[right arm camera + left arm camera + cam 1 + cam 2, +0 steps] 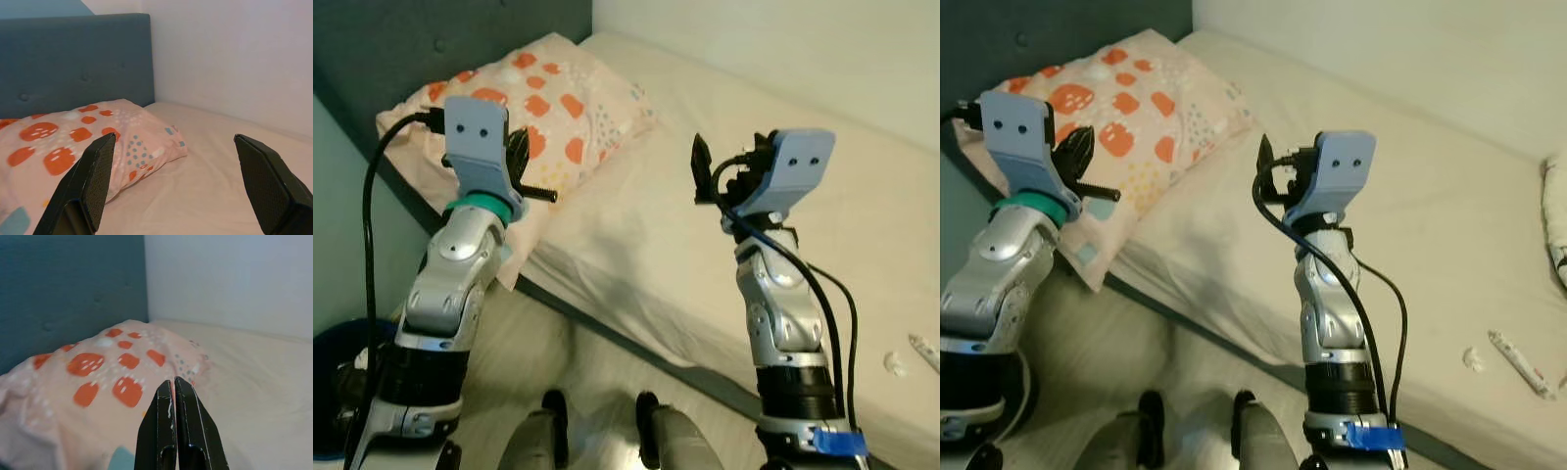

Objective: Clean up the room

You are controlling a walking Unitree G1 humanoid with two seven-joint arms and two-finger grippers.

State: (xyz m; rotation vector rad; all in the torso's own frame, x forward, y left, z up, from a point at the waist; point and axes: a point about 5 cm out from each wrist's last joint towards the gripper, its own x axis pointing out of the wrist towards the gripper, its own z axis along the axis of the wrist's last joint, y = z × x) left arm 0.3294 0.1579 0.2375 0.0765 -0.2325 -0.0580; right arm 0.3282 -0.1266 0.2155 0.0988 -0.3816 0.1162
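A pink pillow [548, 98] with orange spots lies at the head of the cream bed [636, 235], against a dark blue headboard [401, 39]. My left gripper [172, 381] is raised in front of the pillow's near edge, its two black fingers pressed together with nothing between them. My right gripper [175, 138] is held up over the middle of the mattress, fingers spread wide and empty, pointing toward the pillow and the wall corner. A thin white tube-like item [1520, 364] and a small white scrap [1472, 359] lie on the bed's near right part.
A white cloth [1555, 211] shows at the right edge of the bed. A dark blue round object [333, 357] sits on the floor at my left. A white wall [234, 58] runs behind the bed. My legs stand close to the mattress edge [607, 328].
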